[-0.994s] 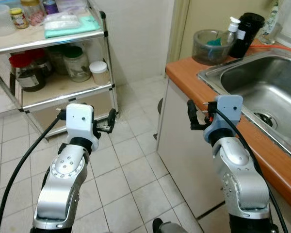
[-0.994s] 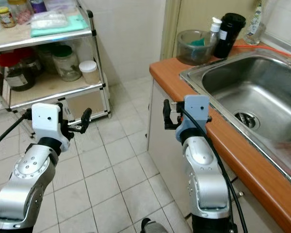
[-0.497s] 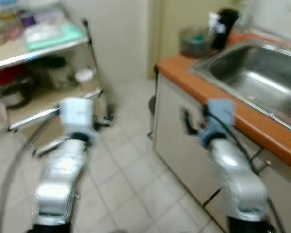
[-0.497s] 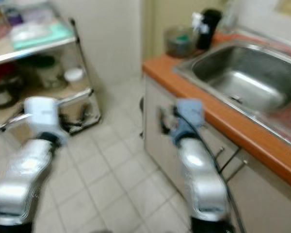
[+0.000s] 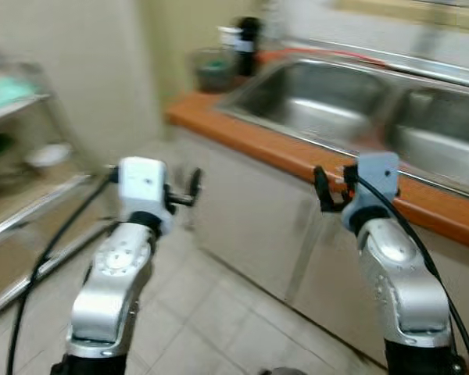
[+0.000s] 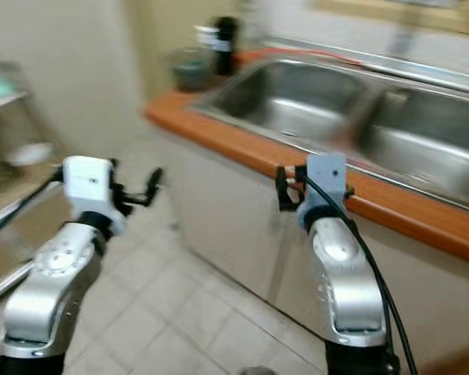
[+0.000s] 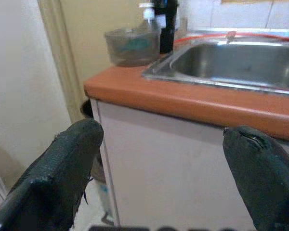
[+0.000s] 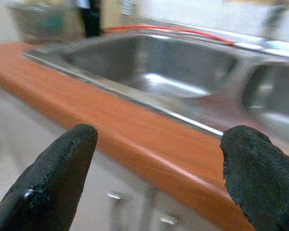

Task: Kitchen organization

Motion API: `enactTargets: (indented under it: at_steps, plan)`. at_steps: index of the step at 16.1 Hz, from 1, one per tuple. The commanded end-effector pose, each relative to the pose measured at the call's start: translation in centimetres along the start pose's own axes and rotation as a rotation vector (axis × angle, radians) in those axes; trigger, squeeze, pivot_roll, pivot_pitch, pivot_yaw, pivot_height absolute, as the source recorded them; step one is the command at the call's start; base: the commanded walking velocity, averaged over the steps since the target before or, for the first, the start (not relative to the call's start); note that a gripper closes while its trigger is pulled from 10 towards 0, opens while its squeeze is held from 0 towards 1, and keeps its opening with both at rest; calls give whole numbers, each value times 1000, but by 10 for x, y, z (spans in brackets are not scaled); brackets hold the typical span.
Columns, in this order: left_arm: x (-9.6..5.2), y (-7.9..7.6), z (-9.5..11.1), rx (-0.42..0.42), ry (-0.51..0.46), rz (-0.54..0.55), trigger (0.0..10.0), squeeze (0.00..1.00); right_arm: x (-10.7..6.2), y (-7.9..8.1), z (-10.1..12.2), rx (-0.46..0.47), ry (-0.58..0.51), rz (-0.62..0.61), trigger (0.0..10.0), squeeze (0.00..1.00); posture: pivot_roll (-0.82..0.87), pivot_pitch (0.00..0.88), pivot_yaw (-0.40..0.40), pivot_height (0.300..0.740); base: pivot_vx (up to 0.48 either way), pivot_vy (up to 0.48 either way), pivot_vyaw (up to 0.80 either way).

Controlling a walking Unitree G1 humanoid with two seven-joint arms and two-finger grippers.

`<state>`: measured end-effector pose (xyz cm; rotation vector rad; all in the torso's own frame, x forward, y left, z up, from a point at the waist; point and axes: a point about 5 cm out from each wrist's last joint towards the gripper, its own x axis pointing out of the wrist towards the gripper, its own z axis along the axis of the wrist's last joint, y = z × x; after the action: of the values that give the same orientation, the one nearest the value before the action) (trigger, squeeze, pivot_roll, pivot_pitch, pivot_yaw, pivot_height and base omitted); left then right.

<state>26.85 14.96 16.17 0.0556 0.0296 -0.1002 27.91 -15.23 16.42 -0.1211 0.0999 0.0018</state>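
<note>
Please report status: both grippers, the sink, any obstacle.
Left gripper open, empty, facing the counter corner. Right gripper open, empty, at the counter edge. Double sink ahead. Bowl and dark bottle at counter end.

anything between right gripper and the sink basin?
Just the orange counter edge and the sink rim, seen in the right wrist view. Right gripper is open, holding nothing.

Both silver arms are raised forward, left gripper and right gripper with jaws spread, empty.

sink: we see a steel double basin, set in the orange counter
bowl: grey, beside a black bottle, at the counter's corner
</note>
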Motion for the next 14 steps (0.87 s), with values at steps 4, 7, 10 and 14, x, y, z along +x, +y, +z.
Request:
enactTargets:
  at_steps: [4, 7, 10, 14]
  plan:
    - [-7, 9, -2, 77, -61, 78, 10000, 0, -5, 11, 5, -7, -20, 31, 10000, 1000, -4, 0, 40, 740, 0, 0, -781]
    - [-9, 15, -3, 48, -12, 90, 10000, 0, -6, 4, 0, 60, 21, -18, 10000, 1000, -13, 0, 33, 740, 0, 0, -779]
    - [-10, 16, -1, 13, -21, 82, 10000, 0, -2, 1, 3, 32, 5, -36, 10000, 1000, -7, 0, 18, 740, 0, 0, -775]
    - [-9, 12, -4, 23, 5, 45, 10000, 0, 1, 5, 4, 136, 54, -3, 10000, 1000, -12, 0, 15, 740, 0, 120, -772]
